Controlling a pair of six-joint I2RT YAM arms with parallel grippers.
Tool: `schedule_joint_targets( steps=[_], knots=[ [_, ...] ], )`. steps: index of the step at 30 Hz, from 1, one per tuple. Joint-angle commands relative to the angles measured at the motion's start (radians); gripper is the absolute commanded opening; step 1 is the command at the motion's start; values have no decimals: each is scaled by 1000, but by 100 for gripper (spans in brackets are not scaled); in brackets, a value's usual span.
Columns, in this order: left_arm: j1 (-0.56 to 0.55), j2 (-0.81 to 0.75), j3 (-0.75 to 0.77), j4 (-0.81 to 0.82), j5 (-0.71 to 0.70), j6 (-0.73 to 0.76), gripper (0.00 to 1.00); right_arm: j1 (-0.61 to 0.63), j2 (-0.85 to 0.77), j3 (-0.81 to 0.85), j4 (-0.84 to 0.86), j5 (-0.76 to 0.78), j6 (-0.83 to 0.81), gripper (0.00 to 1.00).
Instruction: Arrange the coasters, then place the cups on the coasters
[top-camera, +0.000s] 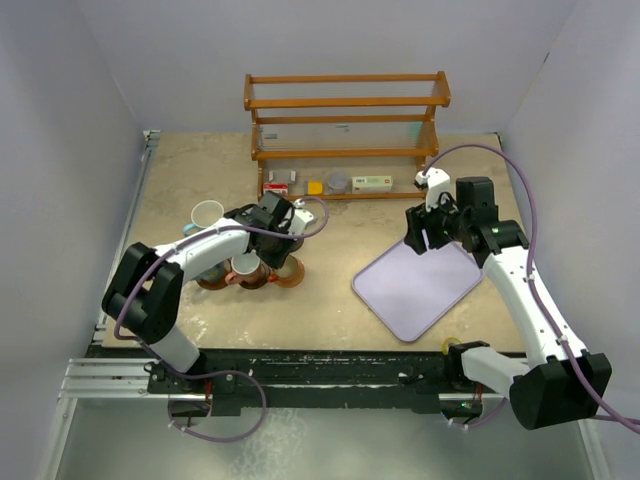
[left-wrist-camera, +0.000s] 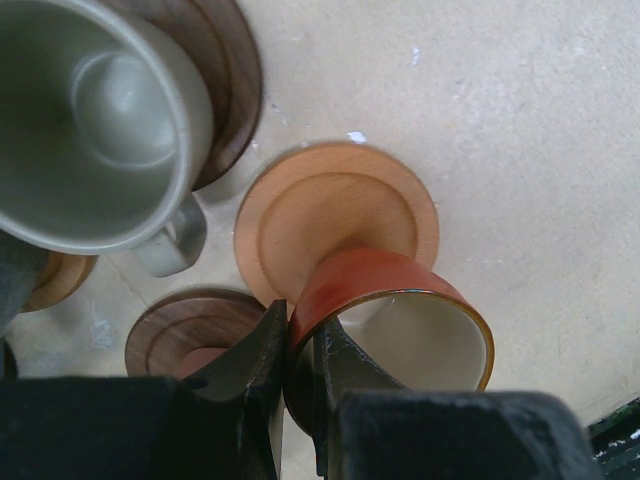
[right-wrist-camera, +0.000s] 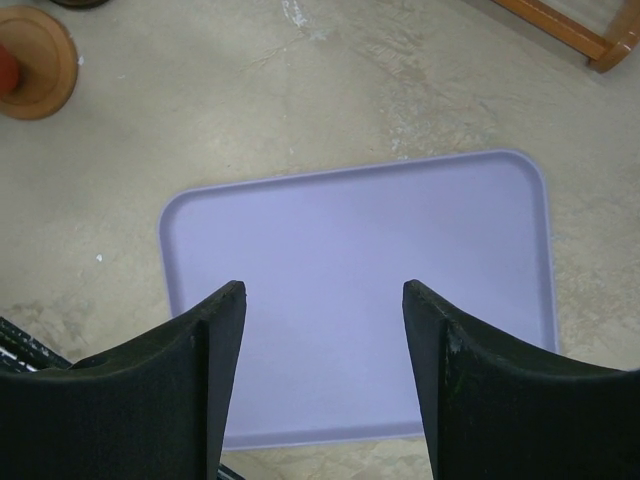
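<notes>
Pinch on the wall of orange cup (left-wrist-camera: 400, 310) by left gripper (left-wrist-camera: 300, 350), jaws tight across the rim, one finger inside, one outside. Beyond the fingertips, light coaster (left-wrist-camera: 330, 205), with the cup's base over or on it; contact impossible to tell. Off to the fingers' left, grey cup (left-wrist-camera: 90, 120) on dark coaster (left-wrist-camera: 235, 80); close beside them, grooved dark coaster (left-wrist-camera: 185, 325), pink cup on it. Right gripper (right-wrist-camera: 325, 320) spread wide, empty, above lavender tray (right-wrist-camera: 350, 230). Risks: base off-centre on the coaster's raised lip, hence rocking at release; tipping from a finger dragging the rim on withdrawal; a knock against the grey cup's handle.
</notes>
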Motion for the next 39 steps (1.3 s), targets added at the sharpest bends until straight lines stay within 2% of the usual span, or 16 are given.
schedule_joint_targets(
  steps=[1, 24, 39],
  knots=[
    [23, -13, 7, 55, 41, -1, 3, -3, -13, 12, -10, -47, -26, 67],
    [42, 46, 26, 75, 58, -13, 3, -3, 3, 21, -49, -106, -57, 70],
    [44, 50, 30, 77, 58, -9, 14, -3, 31, 29, -71, -118, -79, 70]
  ],
)
